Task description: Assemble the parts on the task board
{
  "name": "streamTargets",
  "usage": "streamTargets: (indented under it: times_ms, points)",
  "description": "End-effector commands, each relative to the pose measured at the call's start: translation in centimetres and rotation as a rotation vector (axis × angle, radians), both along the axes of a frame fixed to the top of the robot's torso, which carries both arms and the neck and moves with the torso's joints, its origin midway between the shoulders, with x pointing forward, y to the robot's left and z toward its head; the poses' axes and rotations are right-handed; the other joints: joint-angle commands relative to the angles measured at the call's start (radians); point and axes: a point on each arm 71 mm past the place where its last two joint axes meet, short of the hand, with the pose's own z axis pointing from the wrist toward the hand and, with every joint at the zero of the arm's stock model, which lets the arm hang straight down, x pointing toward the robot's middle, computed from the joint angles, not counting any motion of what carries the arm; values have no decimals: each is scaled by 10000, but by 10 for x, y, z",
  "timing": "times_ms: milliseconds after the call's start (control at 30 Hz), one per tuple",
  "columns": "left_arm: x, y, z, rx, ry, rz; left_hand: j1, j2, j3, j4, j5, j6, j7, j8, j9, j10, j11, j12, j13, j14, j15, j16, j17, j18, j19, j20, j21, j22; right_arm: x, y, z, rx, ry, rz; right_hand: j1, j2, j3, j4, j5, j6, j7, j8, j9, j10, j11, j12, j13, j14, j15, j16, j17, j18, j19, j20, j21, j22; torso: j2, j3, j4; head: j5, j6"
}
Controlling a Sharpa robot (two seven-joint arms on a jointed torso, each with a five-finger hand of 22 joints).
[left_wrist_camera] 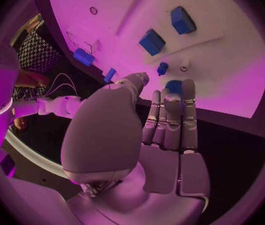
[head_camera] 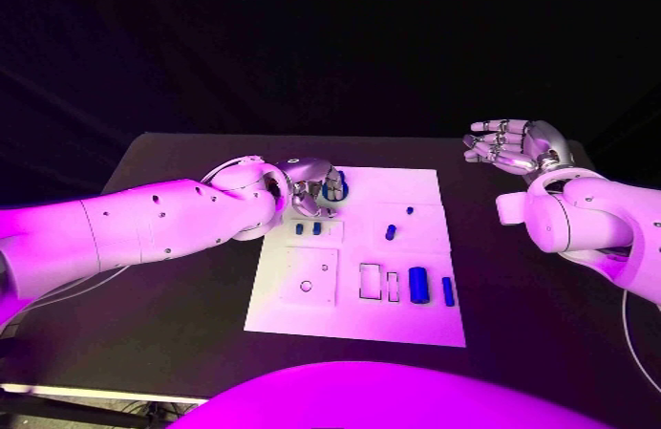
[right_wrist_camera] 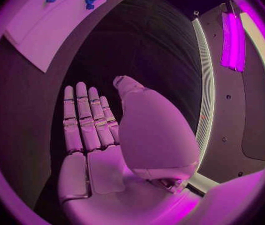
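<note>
Black cloth covers the table [head_camera: 165,314], with a white board [head_camera: 414,319] at its middle. Left hand [head_camera: 311,186] hovers over the board's far corner, fingers curled and pressed together, a blue ring [head_camera: 339,189] just beyond its fingertips; whether they touch it, I cannot tell. Other blue parts [head_camera: 417,285] lie nearer the robot. Right hand [head_camera: 515,145] floats off the board, loosely spread, holding nothing. A sideways nudge could push the ring off the edge. No readable writing.

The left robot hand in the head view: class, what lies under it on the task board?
Under the left robot hand, at the task board's far left corner, a blue part shows at its fingertips. The hand covers the rest of that part; whether it grips it cannot be told.
</note>
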Motion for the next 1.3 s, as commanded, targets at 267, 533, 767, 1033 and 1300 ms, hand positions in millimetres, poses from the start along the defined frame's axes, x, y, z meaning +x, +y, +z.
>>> streamTargets:
  times_ms: [267, 533, 767, 1033, 1300]
  points:
    - [-1, -2, -9, 1168, 692, -123, 107, 22, -100, 30, -5, 249, 11, -111, -181, 69, 64, -160, -208, 54, 76, 89, -6, 133, -12, 64, -15, 29, 0, 2, 1, 20, -76, 168, -56, -44, 63, -10, 55, -48, 813, 58, -15, -13, 80, 64, -10, 81, 23, -49, -11, 51, 17, 3, -29, -24, -2, 5, -4, -44, 2]
    - [0, -2, -10, 1277, 796, -124, 278, 72, 9, 73, 28, 520, -5, -223, -380, 406, 10, -253, -423, 148, 31, 201, 59, 141, 30, 38, 60, 95, -1, 2, 1, 21, -77, 165, -56, -44, 63, -10, 55, -48, 813, 58, -15, -13, 80, 64, -10, 81, 23, -49, -11, 51, 17, 3, -29, -24, -1, -5, 14, -68, 2]
    - [1, -6, -9, 1090, 662, -183, 550, 143, 439, 17, 12, 934, -28, -397, -625, 963, -97, -584, -809, 341, -72, 385, 189, 143, 66, -61, 265, 268, -1, 2, 1, 26, -81, 174, -56, -44, 63, -10, 55, -48, 813, 58, -15, -13, 80, 64, -10, 81, 23, -49, -11, 51, 17, 3, -29, -24, 2, -9, 9, -69, 2]
    - [1, -8, -8, 867, 608, -216, 570, 161, 686, -46, -12, 1119, -39, -553, -756, 1297, -125, -966, -1105, 409, -104, 445, 209, 137, 38, -107, 430, 417, -1, 2, 1, 27, -82, 175, -56, -44, 63, -10, 55, -48, 813, 58, -15, -13, 80, 64, -10, 81, 23, -49, -11, 51, 17, 3, -29, -24, -1, -5, 17, -101, 2]
    - [2, -8, -9, 871, 707, -195, 555, 156, 748, -79, -16, 1140, -33, -628, -802, 1420, -134, -1117, -1209, 460, -114, 490, 243, 138, 25, -116, 487, 471, -1, 2, 1, 29, -84, 178, -56, -44, 63, -10, 55, -48, 813, 58, -15, -13, 80, 64, -10, 81, 23, -49, -11, 51, 17, 3, -29, -24, -6, -2, 20, -118, 2]
